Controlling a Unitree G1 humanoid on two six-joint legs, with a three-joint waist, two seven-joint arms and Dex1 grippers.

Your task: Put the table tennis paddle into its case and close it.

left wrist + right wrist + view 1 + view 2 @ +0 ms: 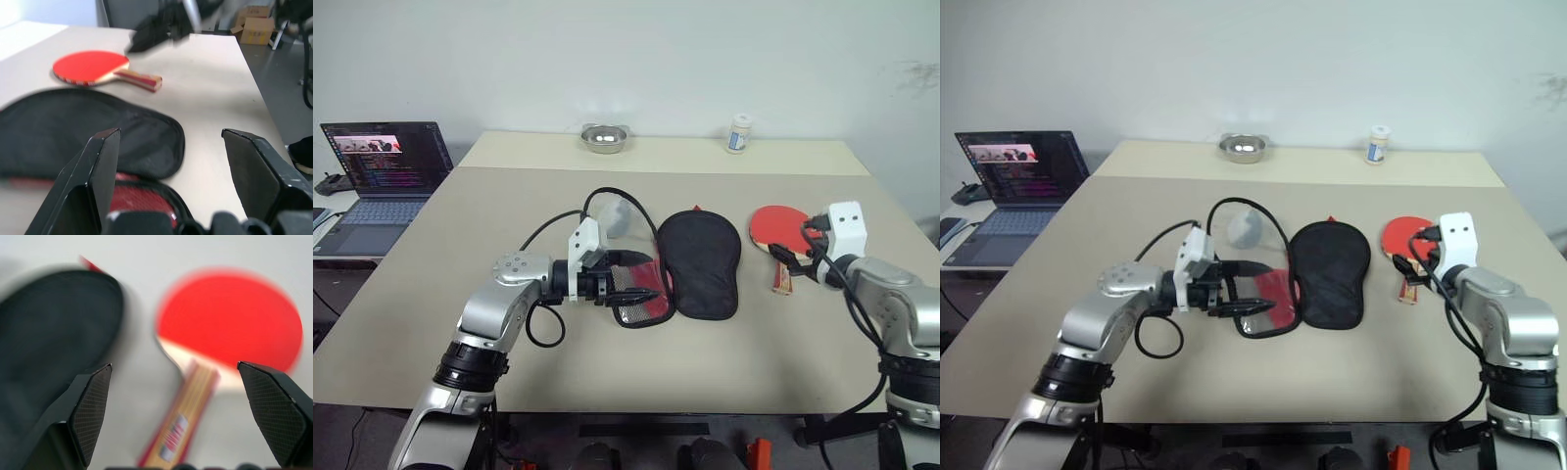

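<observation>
The table tennis paddle (773, 226) lies flat on the table at the right, red blade away from me and wooden handle (183, 423) toward me. My right gripper (790, 259) hovers open just over that handle, and the handle shows between its spread fingers in the right wrist view. The case (700, 262) lies unzipped at the middle of the table with its black half flat. Its red mesh half (646, 305) is folded out to the left. My left gripper (651, 275) points right over the red half, fingers wide apart, and I see no grip on it.
A grey-white patch shows inside the black rim of the case's left half. A metal bowl (604, 138) and a small white bottle (737, 134) stand at the far edge of the tan table (509, 206). An open laptop (382, 162) is off to the left.
</observation>
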